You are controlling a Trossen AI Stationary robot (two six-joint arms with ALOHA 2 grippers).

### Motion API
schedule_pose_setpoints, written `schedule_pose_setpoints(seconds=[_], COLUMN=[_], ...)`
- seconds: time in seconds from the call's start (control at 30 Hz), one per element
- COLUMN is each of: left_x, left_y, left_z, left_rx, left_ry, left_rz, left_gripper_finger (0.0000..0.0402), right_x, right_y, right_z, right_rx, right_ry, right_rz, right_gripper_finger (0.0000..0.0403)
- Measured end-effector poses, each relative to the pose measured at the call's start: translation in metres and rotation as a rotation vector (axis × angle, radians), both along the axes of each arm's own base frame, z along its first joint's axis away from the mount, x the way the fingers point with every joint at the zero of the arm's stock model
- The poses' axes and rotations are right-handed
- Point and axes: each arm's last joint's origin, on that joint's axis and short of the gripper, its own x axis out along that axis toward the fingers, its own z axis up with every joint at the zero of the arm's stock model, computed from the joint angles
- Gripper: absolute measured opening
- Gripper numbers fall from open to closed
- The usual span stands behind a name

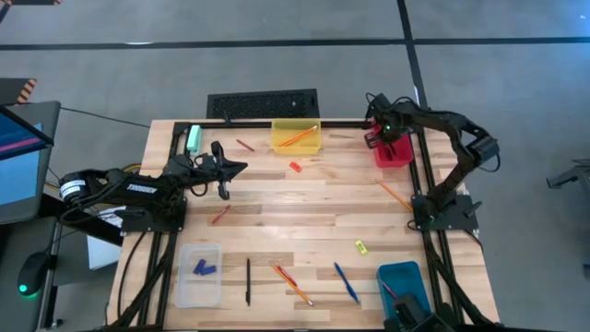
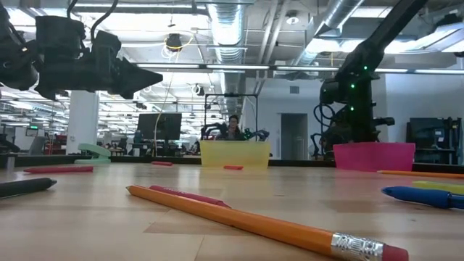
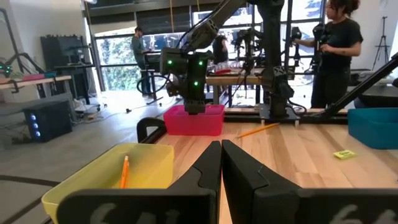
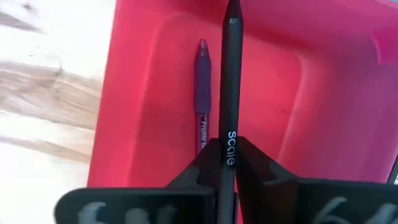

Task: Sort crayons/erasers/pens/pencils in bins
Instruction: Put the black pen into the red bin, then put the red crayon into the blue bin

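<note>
My right gripper (image 1: 385, 138) hangs over the red bin (image 1: 396, 155) at the far right, pointing steeply down, shut on a black pen (image 4: 231, 81). A purple pen (image 4: 202, 93) lies on that bin's floor (image 4: 155, 74). My left gripper (image 1: 241, 168) is shut and holds nothing; it hovers level above the table's far left, facing right, past the yellow bin (image 3: 134, 168). That bin holds an orange pencil (image 1: 297, 138). The clear bin (image 1: 198, 295) at the near left holds blue erasers (image 1: 204, 268). The teal-blue bin (image 1: 401, 277) stands at the near right. My right gripper pinches the black pen's shaft (image 4: 229, 134) between its two fingers, by the white lettering. The fingers come from above, slanting down, and lie across the pen. The pen sticks out sideways from the fingertips into the red bin; whether its far end touches the bin, I cannot tell.
Loose on the table: red crayons (image 1: 244, 145) (image 1: 219, 215), a red eraser (image 1: 295, 166), an orange pencil (image 1: 394, 195), a yellow eraser (image 1: 360, 246), a black pen (image 1: 247, 281), a pencil with a crayon (image 1: 290, 281), a blue pen (image 1: 347, 282). A green block (image 1: 194, 138) lies far left.
</note>
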Motion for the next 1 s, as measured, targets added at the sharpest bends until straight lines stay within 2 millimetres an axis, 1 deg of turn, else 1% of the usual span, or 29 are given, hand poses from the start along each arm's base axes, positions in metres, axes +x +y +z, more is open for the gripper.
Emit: schedule_pose_setpoints(seconds=[0.2,0.37,0.5,0.67,0.77,0.87,1.0], left_x=[0.000,0.000,0.000,0.000,0.000,0.000,0.000], left_y=[0.000,0.000,0.000,0.000,0.000,0.000,0.000], left_z=[0.000,0.000,0.000,0.000,0.000,0.000,0.000], left_rx=[0.001,0.001,0.001,0.001,0.001,0.001,0.004], left_ry=[0.000,0.000,0.000,-0.001,-0.001,-0.001,0.000], left_rz=[0.002,0.003,0.003,0.002,0.002,0.003,0.003], left_gripper_finger=[0.0004,0.0004,0.0004,0.0004,0.0004,0.0004,0.0004], right_x=[0.002,0.005,0.010,0.016,0.021,0.025,0.025], right_y=[0.001,0.006,0.008,0.012,0.013,0.017,0.026], right_z=[0.000,0.000,0.000,0.003,0.011,0.025,0.048], right_rx=[-0.001,0.044,0.042,0.050,0.033,-0.016,-0.086], right_ry=[0.000,-0.012,-0.009,0.001,0.047,0.088,0.049], right_rz=[0.009,0.053,0.087,0.125,0.143,0.168,0.194], right_gripper_finger=[0.0078,0.0104,0.0108,0.0102,0.0095,0.0088,0.0075])
